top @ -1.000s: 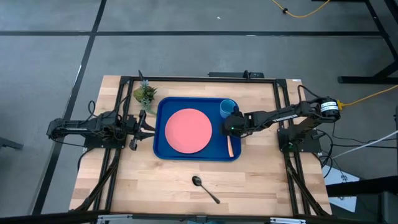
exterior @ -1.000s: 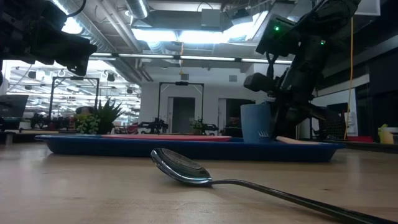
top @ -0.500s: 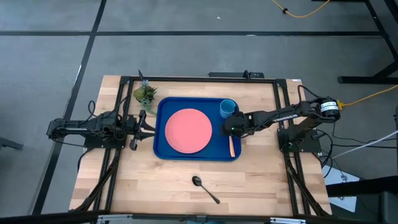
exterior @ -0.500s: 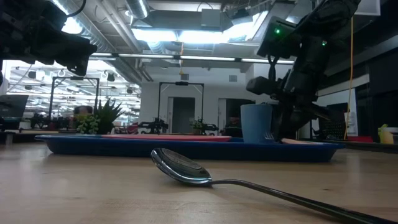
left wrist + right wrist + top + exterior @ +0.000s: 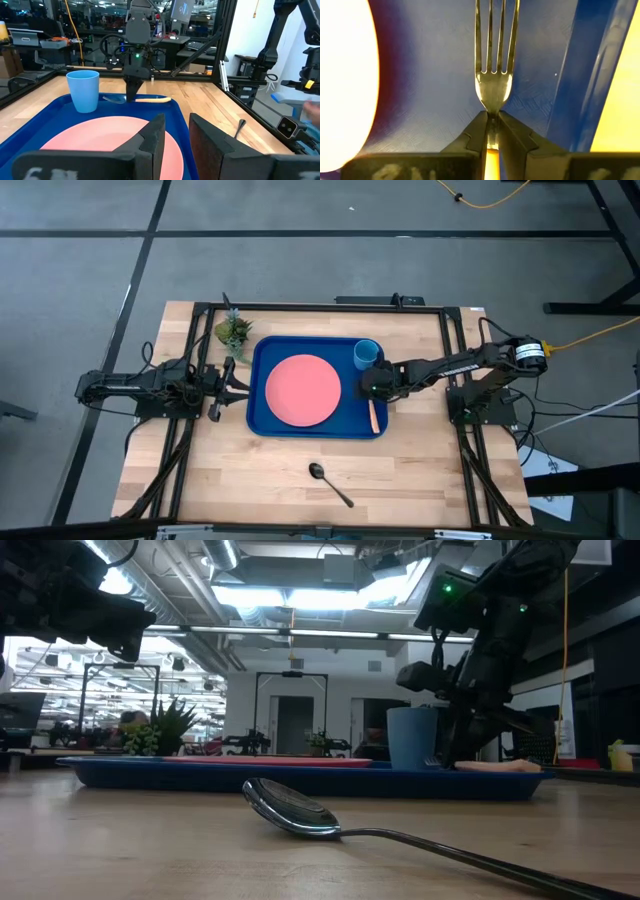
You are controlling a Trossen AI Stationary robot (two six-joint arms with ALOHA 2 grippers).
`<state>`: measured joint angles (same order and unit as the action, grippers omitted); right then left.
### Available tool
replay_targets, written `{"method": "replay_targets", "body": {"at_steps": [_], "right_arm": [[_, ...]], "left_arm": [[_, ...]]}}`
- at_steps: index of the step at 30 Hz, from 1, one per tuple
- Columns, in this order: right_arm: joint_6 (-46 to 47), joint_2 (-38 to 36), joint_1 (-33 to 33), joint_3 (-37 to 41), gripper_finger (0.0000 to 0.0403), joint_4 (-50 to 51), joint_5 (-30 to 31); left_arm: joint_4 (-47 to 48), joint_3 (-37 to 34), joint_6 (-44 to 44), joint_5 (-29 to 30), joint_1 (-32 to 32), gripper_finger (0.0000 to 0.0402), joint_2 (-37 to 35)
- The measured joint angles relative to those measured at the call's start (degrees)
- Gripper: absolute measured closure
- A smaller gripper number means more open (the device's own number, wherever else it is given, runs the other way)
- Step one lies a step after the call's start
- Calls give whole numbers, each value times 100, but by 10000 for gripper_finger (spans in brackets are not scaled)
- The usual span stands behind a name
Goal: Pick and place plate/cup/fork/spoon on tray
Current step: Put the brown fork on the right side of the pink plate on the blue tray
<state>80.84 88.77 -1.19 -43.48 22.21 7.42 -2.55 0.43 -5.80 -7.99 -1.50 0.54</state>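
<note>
The deep-blue tray point(image 5: 262, 418) sits mid-table. On it lie the salmon-pink plate point(image 5: 303, 390) and, in the far right corner, the light-blue cup point(image 5: 366, 353), standing upright. My right gripper point(image 5: 373, 387) is over the tray's right side, shut on the fork point(image 5: 373, 416); the silver tines point(image 5: 492, 45) point toward the far edge and the orange handle point(image 5: 497, 766) toward the near edge. The dark spoon point(image 5: 330, 483) lies on the bare wood near the front edge, bowl point(image 5: 285, 808) up. My left gripper point(image 5: 176, 135) waits level at the tray's left side, open and holding nothing. My right gripper pinches the fork's narrow neck point(image 5: 492, 117) between its two fingertips, just behind the tines where the orange handle begins. The fingers come slanting down from the table's right. The fork lies about level, low over the tray floor beside the right rim; whether it touches the tray, I cannot tell.
A small potted plant point(image 5: 232, 332) stands off the tray's far left corner. Black frame rails point(image 5: 455, 380) run along the table's left and right sides. Bare wood shows around the spoon at the front.
The fork's handle now lies a little flatter over the tray's right rim than a second ago. My right gripper has stayed shut on it in the same place.
</note>
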Motion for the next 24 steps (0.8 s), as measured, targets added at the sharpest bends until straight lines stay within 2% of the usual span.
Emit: {"method": "replay_targets", "body": {"at_steps": [24], "right_arm": [[-14,4,0,-2,357,32,68]], "left_arm": [[0,0,0,0,-2,321,0]]}}
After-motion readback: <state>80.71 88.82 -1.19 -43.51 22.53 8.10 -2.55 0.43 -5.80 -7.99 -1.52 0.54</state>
